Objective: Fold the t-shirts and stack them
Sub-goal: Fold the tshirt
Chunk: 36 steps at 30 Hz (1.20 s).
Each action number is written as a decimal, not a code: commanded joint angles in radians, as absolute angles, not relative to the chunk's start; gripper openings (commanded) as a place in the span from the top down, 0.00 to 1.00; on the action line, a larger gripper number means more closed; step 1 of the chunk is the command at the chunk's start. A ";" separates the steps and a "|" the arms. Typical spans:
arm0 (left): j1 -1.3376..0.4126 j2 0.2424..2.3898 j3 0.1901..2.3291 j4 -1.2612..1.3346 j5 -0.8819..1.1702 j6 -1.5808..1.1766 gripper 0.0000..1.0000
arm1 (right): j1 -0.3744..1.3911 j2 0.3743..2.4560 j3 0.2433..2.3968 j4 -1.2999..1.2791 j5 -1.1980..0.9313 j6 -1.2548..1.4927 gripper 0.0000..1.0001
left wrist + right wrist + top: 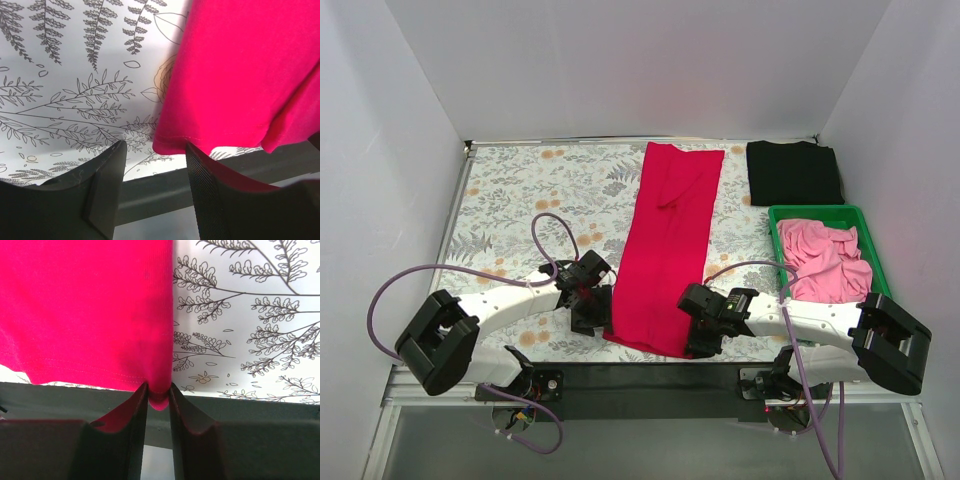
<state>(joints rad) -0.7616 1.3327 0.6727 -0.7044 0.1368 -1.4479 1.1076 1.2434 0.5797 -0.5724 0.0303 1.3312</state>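
The black t-shirt (793, 172) sits folded at the far right corner of the table (520, 190). The red t-shirt (665, 250) is half-folded: the right gripper (158, 388) pinches its near hem, and the left gripper (155, 146) has its jaws apart. The pink t-shirts (825, 260), seemingly unfolded, wait.

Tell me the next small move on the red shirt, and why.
Probably close the left gripper on the near left corner of the red shirt, easing forward first if needed. The right gripper looks pinched on the near right corner, while the left jaws stand open with the corner just at their tips. Folding the strip likely needs both corners held.
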 commanded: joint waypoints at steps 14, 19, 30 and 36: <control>-0.779 1.351 0.721 -0.716 0.094 -1.479 0.54 | 1.115 1.239 0.566 -0.626 0.060 1.310 0.75; -0.813 1.381 0.693 -0.701 0.092 -1.486 0.61 | 1.115 1.239 0.565 -0.630 0.058 1.305 0.77; -0.827 1.428 0.634 -0.690 0.057 -1.502 0.75 | 1.115 1.252 0.555 -0.630 0.055 1.293 0.83; -0.827 1.434 0.641 -0.686 0.057 -1.502 0.76 | 1.115 1.246 0.552 -0.637 0.060 1.289 0.87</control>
<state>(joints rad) -0.8154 1.3933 0.6819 -0.7040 0.1143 -1.5005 1.1076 1.2434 0.5785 -0.5739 0.0299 1.3029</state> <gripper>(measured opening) 0.245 0.134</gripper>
